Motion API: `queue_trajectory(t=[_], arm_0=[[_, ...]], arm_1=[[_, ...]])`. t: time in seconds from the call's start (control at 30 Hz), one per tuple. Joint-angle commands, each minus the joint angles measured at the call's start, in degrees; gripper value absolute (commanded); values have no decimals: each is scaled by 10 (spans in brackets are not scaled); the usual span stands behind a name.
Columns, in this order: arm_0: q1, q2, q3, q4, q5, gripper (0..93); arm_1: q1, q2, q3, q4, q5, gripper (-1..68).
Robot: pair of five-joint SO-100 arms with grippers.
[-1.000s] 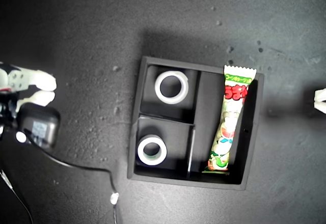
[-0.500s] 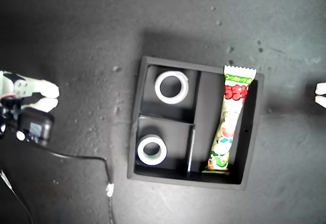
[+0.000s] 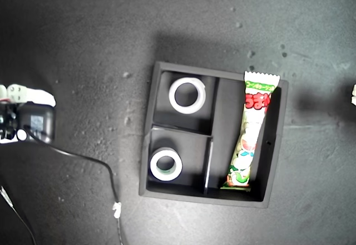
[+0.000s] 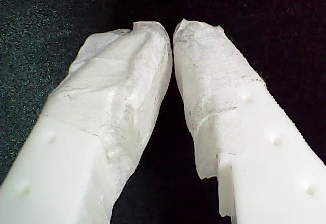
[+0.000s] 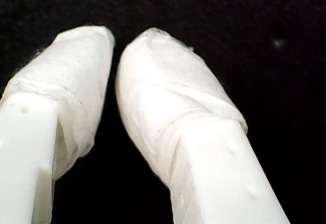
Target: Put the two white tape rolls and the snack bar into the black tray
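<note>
White tape-wrapped fingers of my first gripper sit pressed nearly together, gripping nothing; my second gripper matches. Both tape rolls occupy the black tray's small compartments at the exterior view's left; the snack bar lies in the long right compartment.

Robot test bench, probably a lab: plain dark speckled tabletop, loose black cable trailing across the exterior view's left.
</note>
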Motion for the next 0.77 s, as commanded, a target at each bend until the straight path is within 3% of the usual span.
queue_trajectory(t=[0.0,0.1,0.23,0.73], arm_0=[[30,1,33,0,69,2],[22,71,33,53,186,2],[4,72,33,52,260,2],[4,72,33,52,248,2]], arm_1=[[-11,1,7,4,-290,1],[-20,1,7,4,-290,1],[-32,1,7,4,-290,1],[-40,1,7,4,-290,1]])
